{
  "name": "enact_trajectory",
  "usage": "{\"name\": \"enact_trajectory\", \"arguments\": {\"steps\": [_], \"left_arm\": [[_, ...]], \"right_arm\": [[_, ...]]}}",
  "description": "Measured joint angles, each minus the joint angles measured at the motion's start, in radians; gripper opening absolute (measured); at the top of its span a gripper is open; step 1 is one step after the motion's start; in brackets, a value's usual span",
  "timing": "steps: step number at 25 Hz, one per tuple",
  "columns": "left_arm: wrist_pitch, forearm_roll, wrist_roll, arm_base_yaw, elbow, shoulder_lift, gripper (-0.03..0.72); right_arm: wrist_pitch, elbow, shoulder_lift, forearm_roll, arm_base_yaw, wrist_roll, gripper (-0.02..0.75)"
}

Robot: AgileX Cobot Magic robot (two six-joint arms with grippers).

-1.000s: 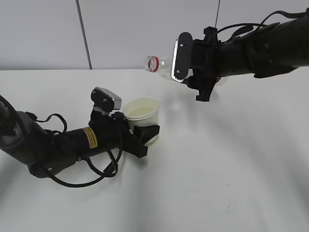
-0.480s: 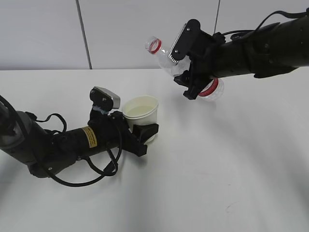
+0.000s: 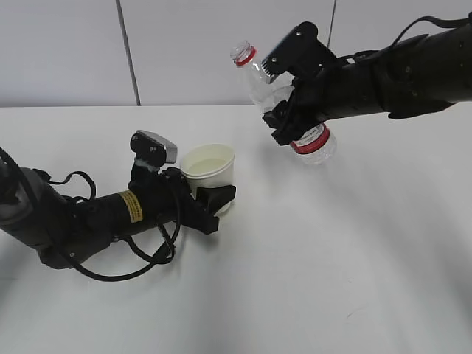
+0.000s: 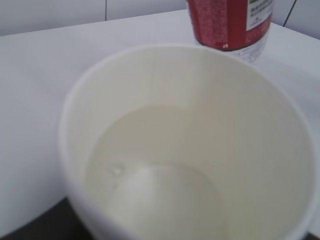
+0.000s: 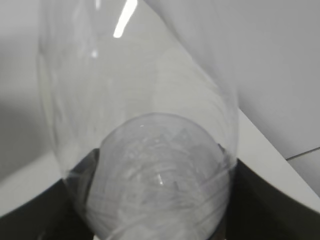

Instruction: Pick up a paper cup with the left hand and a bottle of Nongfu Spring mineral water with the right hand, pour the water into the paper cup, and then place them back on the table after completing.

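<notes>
Right claw (image 3: 284, 110) clamped on bottle (image 3: 284, 96), axis tilted, neck up-left, above table (image 3: 332, 258) near far edge. Left claw (image 3: 214, 200) grips cup (image 3: 209, 168) w/ water (image 4: 150, 170), just left of bottle.

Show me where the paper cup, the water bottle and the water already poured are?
paper cup (image 3: 212, 174), exterior view, on its white outer wall below the rim.
water bottle (image 3: 310, 140), exterior view, on its red label.
water (image 4: 150, 175), left wrist view, on the clear liquid at the cup's bottom.
</notes>
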Motion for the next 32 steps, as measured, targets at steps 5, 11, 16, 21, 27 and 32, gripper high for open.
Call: {"name": "enact_trajectory", "arguments": {"steps": [5,11,16,21,27,32], "left_arm": [[0.000,0.001,0.000,0.016,0.000,0.000,0.381],[0.000,0.004,0.000,0.018,0.000,0.000,0.381],[0.000,0.004,0.000,0.018,0.000,0.000,0.381],[0.000,0.004,0.000,0.018,0.000,0.000,0.381],[0.000,0.003,0.001,0.018,0.000,0.000,0.381],[0.000,0.003,0.011,0.018,0.000,0.000,0.381]], "right_arm": [[-0.045,0.000,0.000,-0.002,-0.024,0.086,0.473],[-0.141,0.000,0.000,0.016,-0.084,0.140,0.473],[-0.258,0.000,0.000,0.071,-0.162,0.144,0.473],[-0.360,0.000,0.000,0.110,-0.226,0.132,0.473],[-0.439,-0.004,0.018,0.198,-0.240,0.026,0.472],[-0.480,-0.004,0.048,0.295,-0.240,-0.100,0.472]]}}
